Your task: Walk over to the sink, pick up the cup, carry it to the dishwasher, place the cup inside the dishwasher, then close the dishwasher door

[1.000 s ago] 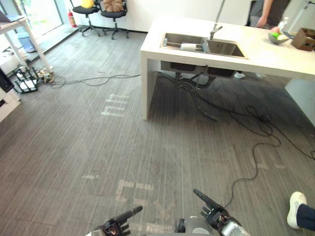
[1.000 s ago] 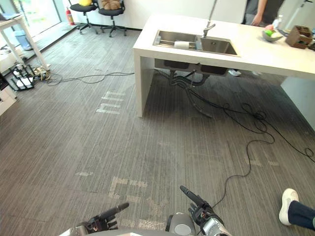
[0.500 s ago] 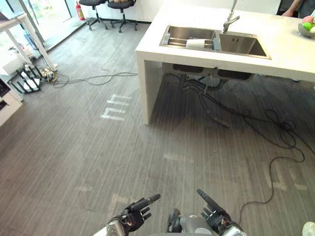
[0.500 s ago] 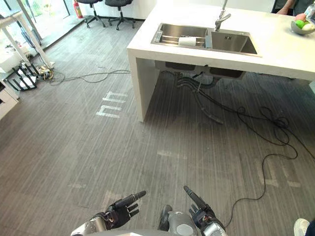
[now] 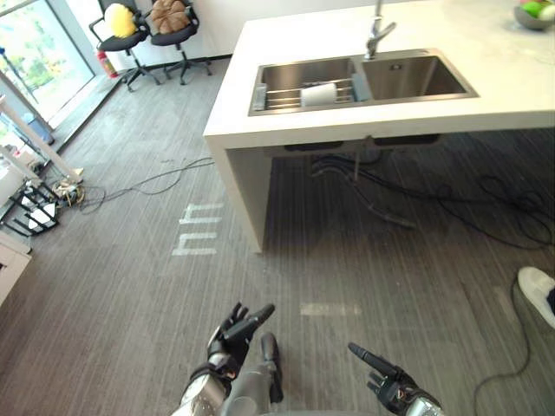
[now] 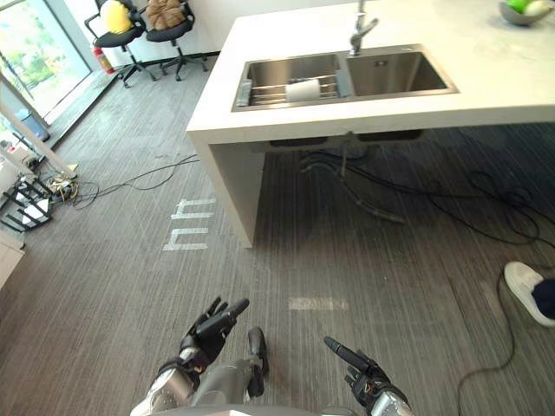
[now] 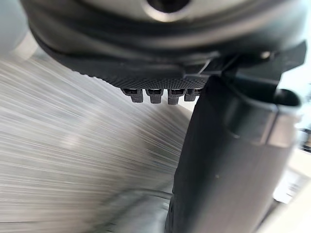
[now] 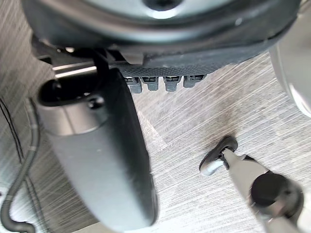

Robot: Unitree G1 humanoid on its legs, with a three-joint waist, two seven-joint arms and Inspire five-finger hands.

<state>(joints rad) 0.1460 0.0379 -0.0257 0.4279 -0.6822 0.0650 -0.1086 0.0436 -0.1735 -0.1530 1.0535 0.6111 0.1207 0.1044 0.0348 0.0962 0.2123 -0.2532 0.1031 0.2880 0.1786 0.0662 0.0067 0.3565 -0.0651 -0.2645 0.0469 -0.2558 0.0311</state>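
- Grey striped floor (image 5: 130,286): cables trail under the counter; a person's white shoe (image 5: 539,290) at its right edge.
- White counter (image 5: 286,35): ahead, well apart from both hands.
- Double sink (image 5: 414,76): set toward the counter's left end, faucet (image 5: 375,35) behind.
- Wire rack (image 5: 282,94): across the left basin.
- Left hand (image 5: 232,334): low over the floor, fingers straight and spread, empty.
- Right hand (image 5: 388,381): beside it, fingers relaxed, empty.
- White cup (image 5: 318,93): on its side on the rack.
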